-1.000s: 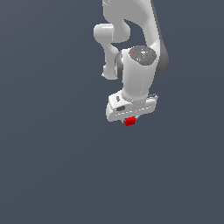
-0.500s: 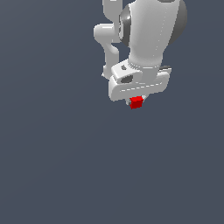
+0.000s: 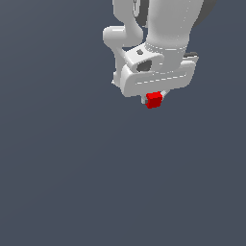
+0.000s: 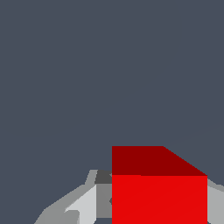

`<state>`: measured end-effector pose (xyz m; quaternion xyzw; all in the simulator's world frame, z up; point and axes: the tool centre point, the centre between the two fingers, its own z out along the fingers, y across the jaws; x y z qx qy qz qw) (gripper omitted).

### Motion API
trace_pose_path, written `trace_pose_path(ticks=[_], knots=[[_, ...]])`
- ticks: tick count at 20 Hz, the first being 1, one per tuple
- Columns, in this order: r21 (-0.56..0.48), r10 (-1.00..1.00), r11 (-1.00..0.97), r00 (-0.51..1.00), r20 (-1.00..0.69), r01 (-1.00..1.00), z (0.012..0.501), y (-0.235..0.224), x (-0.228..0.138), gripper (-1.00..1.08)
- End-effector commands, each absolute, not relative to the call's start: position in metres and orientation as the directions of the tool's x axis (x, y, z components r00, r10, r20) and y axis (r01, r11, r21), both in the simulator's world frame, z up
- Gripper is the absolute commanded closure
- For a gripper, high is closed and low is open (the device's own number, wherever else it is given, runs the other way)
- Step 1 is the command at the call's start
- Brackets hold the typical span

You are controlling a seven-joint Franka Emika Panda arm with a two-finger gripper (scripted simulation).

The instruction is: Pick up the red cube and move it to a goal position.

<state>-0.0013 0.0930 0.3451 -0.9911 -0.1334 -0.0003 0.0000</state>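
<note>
The red cube [image 3: 154, 100] hangs just below the white hand of the arm, in the upper middle of the exterior view. My gripper [image 3: 154, 99] is shut on it, and only the tips of its short fingers show at the cube's sides. In the wrist view the red cube [image 4: 158, 188] fills the space between the grey fingers [image 4: 83, 205], close to the camera. The cube is held up off the grey ground.
A plain dark grey ground [image 3: 72, 182] fills both views. The white arm [image 3: 168, 29] rises out of the exterior view's top. No goal marker shows.
The arm has lifted and come closer to the exterior camera with the cube held. The cube moved up and slightly toward the exterior view's right.
</note>
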Motion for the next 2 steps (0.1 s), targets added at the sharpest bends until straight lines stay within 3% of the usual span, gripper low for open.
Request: trace_pose_path(ticks=[1, 2], knots=[[0.0, 0.264, -0.965, 0.965, 0.0, 0.264, 0.3492, 0.0931, -0.0014, 1.08], [0.0, 0.264, -0.965, 0.965, 0.0, 0.264, 0.3495, 0.0931, -0.0014, 1.08]])
